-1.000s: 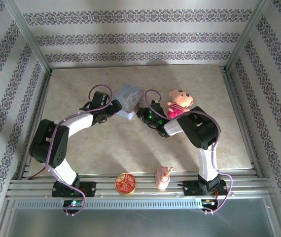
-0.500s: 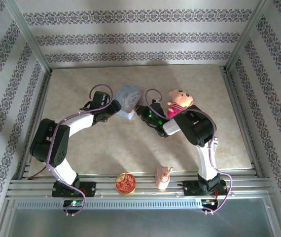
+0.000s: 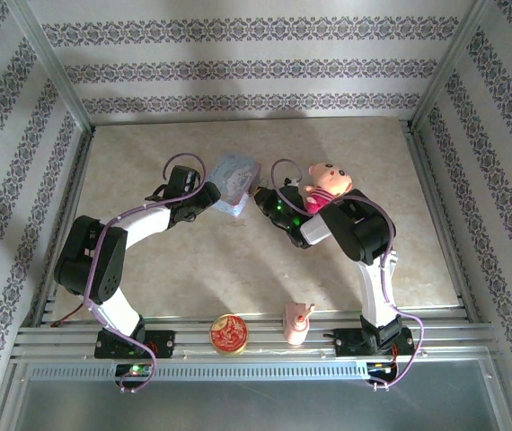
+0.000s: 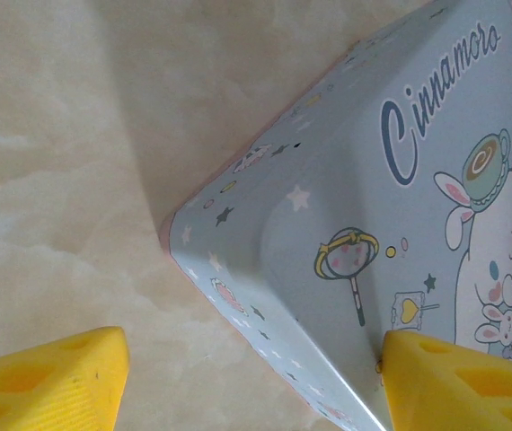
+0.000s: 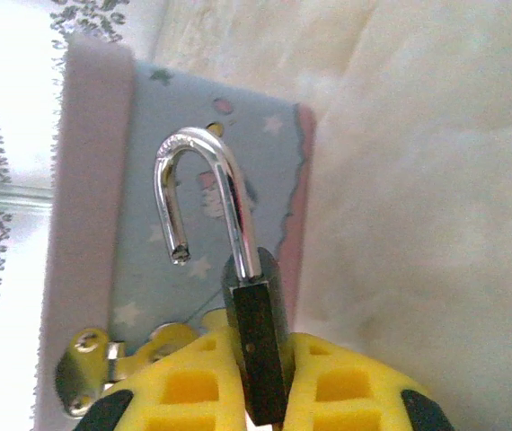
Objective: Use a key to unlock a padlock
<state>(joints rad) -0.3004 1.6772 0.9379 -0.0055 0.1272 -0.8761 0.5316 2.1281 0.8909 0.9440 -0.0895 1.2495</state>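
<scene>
The small dark grey metal padlock point(image 5: 258, 346) has its lower body hidden between the yellow fingers point(image 5: 373, 359) of the right gripper point(image 5: 260, 395) and cut off at the bottom edge, while the pale blue rectangular tin point(image 4: 355, 180) runs off the left wrist view's right edge.

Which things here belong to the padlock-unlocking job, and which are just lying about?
Job in hand:
- padlock, shackle swung open, clamped in the right gripper
- pale blue tin with a brass hasp, its corner between the open fingers of the left gripper

Lying about:
- pink plush doll
- red round tin
- small pink figure
</scene>
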